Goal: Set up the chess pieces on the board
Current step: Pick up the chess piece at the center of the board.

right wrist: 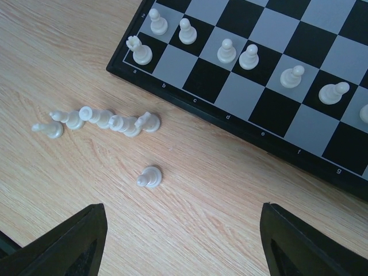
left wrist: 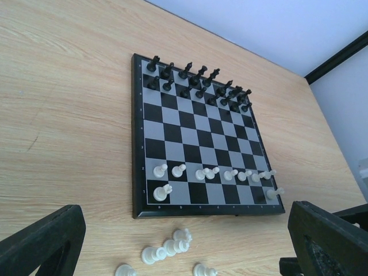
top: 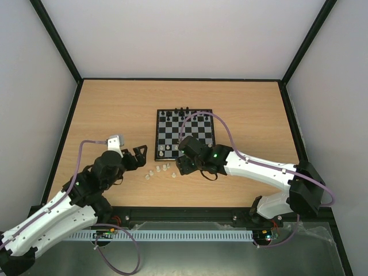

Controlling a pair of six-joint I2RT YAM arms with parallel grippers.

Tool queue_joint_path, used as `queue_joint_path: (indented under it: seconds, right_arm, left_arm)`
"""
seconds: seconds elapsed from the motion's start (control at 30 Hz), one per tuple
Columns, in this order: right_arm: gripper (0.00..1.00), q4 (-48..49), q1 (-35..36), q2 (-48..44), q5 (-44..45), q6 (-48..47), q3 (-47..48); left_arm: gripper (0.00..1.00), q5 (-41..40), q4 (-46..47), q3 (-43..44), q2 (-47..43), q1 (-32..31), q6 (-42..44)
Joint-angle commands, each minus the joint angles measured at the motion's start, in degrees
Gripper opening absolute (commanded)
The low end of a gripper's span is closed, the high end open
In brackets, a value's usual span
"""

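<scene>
The board [top: 187,129] lies at mid table, with black figures on its far rows. Several white chess pieces stand on its two near rows [left wrist: 207,172], including one at the near left corner [left wrist: 163,192]. Several loose white pieces [top: 158,171] lie on the wood in front of the board, most in a row [right wrist: 103,121] and one bishop [right wrist: 149,176] apart. My left gripper [top: 138,158] is open and empty, just left of them [left wrist: 167,248]. My right gripper [top: 183,167] is open and empty, hovering over the wood near the lone bishop, by the board's front edge [right wrist: 241,129].
The wooden table has a black raised border [top: 75,115] and pale walls around it. My right arm [top: 253,167] stretches in from the right across the near side of the table. The board's thin black rim [left wrist: 135,144] faces my left gripper.
</scene>
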Motion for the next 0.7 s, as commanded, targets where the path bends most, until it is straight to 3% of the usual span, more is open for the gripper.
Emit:
queue_joint_path:
  seconds: [0.0,0.2,0.67]
  right_arm:
    - [0.73,-2.54,0.31,0.75,-0.21,-0.92,-0.36]
    - [0.56,-2.28,1.15,2.69,-2.07,-1.51,-0.42]
    - [0.43,-1.52,4.71,12.56,-1.77,-1.54,2.27]
  left_arm:
    - [1.00,-0.04,3.01,-0.67,2.28,-0.23,-0.04]
    - [0.99,-0.41,3.02,0.06,4.20,-0.22,-0.01]
    - [1.00,-1.52,1.19,-0.23,1.32,-0.23,-1.08]
